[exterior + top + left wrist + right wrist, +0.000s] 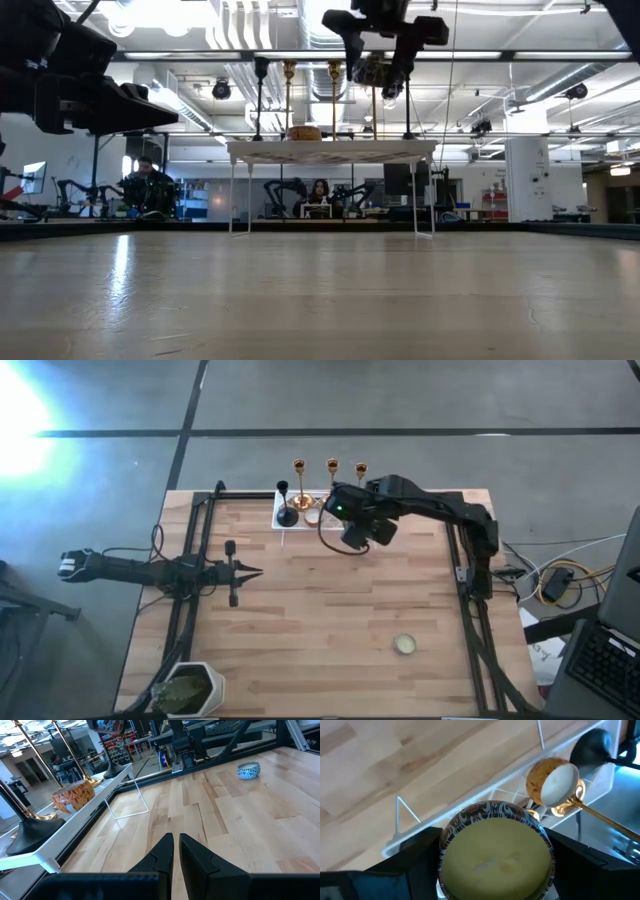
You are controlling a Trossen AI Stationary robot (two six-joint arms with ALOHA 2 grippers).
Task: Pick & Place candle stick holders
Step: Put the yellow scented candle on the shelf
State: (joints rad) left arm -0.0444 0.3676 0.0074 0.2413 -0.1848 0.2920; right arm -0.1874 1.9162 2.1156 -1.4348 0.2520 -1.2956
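A white tray [300,512] on wire legs stands at the table's far middle. On it are three tall gold sticks [331,466], two black holders [286,512] and a low cup [552,782]. My right gripper [357,532] is just near of the tray, above the table, shut on a second low cup [497,852] with a patterned wall and cream filling. A third cup [404,645] rests on the table at the near right. My left gripper [252,571] is shut and empty over the table's left half. My right gripper pinches the cup between its two fingers [417,862], one on each opposite side of the round wall [447,837]. The fingers come from above, pointing down. The cup is lifted clear, above the tray's near edge, its open top up.
A white pot with a green plant [195,688] stands at the table's near left corner. The tray's wire legs [236,190] lift it off the wood. Bare wood lies between the tray and the cup on the table. People sit in the room behind [320,192].
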